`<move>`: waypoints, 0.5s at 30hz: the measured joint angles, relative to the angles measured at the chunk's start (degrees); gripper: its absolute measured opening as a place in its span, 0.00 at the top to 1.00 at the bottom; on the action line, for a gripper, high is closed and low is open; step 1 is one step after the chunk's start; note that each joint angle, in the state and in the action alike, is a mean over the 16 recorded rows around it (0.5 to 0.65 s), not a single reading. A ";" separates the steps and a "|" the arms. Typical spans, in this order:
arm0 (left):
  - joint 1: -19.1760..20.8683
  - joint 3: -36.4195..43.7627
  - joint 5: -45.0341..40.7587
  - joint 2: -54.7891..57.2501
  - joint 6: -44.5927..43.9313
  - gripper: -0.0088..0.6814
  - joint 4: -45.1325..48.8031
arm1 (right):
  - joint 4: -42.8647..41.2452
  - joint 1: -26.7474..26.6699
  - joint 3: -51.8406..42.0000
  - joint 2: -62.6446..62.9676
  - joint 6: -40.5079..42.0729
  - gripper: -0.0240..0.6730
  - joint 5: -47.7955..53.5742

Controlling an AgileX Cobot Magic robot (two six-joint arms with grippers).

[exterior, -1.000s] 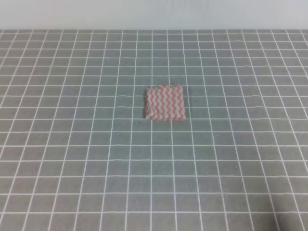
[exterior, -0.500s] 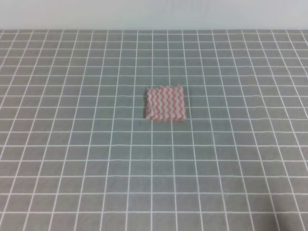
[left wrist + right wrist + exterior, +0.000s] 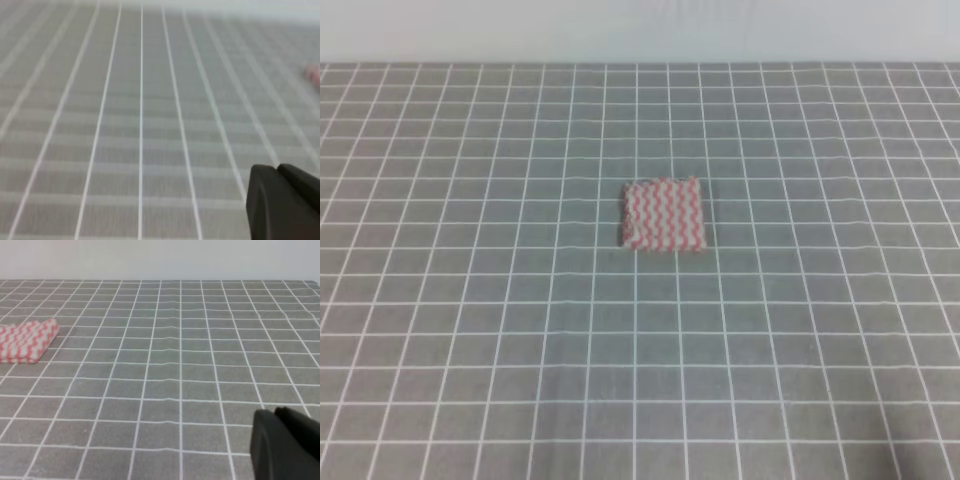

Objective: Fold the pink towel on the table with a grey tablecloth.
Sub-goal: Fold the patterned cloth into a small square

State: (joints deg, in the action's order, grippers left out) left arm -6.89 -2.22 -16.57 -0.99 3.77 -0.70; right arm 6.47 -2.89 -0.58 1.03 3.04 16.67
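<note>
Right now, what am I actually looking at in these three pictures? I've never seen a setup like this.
These come from a two-armed robot, shown from three cameras at once. One camera looks down from above on a table with a grey tablecloth, printed with white grid lines. Near its middle lies the pink towel, a small zigzag-striped cloth the robot is meant to fold. The other two cameras ride on the robot's wrists. The dark shape in the corner of each is part of that arm's pincer: left pincer, right pincer. Too little of either shows to tell whether it is open or shut. Neither touches the towel; nothing is held.
</note>
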 joint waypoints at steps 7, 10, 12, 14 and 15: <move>0.39 2.68 -2.69 -0.03 -0.11 0.99 -0.45 | 0.10 -0.03 -0.44 -0.03 -0.05 0.99 -0.22; 0.39 2.69 -3.73 -0.03 -0.14 0.99 -0.45 | 0.13 -0.03 -0.44 -0.03 -0.06 0.99 -0.22; 0.39 2.76 -4.01 -0.11 -0.17 0.99 -0.44 | 0.16 -0.02 -0.35 -0.04 -0.06 0.99 -0.18; 0.39 2.90 -3.89 -0.27 -0.20 0.99 -0.42 | 0.18 -0.02 -0.35 -0.05 -0.06 0.99 -0.18; 0.39 2.97 -3.81 -0.35 -0.21 0.99 -0.40 | 0.20 -0.01 -0.26 -0.04 -0.05 0.99 -0.13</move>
State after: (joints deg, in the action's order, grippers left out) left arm -6.50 0.75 -20.38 -1.34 3.56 -1.10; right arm 6.67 -2.90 -0.84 0.98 2.99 16.54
